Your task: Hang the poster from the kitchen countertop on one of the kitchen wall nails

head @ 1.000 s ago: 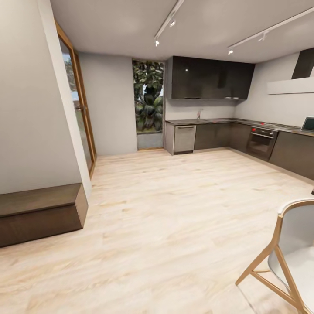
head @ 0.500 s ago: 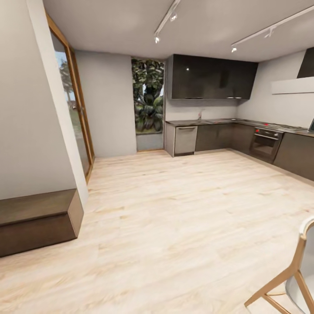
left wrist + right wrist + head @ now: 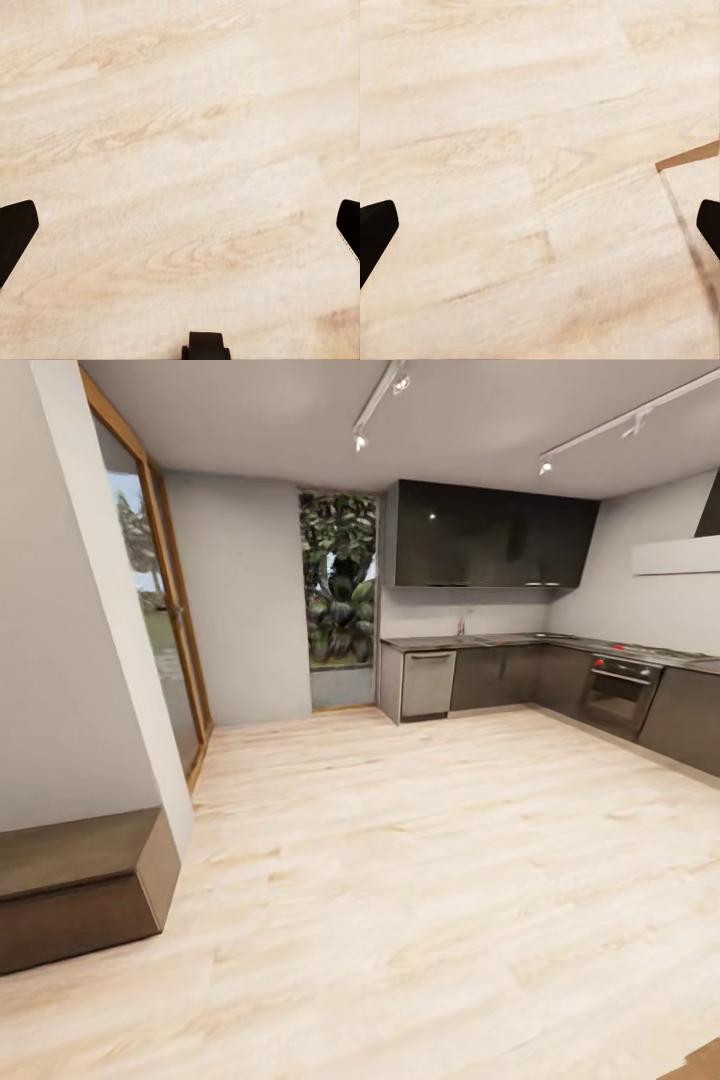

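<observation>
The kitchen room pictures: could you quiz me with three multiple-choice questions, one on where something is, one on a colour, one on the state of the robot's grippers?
1. The kitchen countertop lies
A. far across the floor
B. right under the arms
C. behind glass

2. The upper cabinets are
A. white
B. glossy black
C. red

3. The left gripper and right gripper are
A. shut on a poster
B. holding a cup
C. open, empty

Answers: 1 A, pale wood floor stretches before it; 2 B, dark shiny fronts; 3 C, fingertips sit wide apart over bare floor.
</observation>
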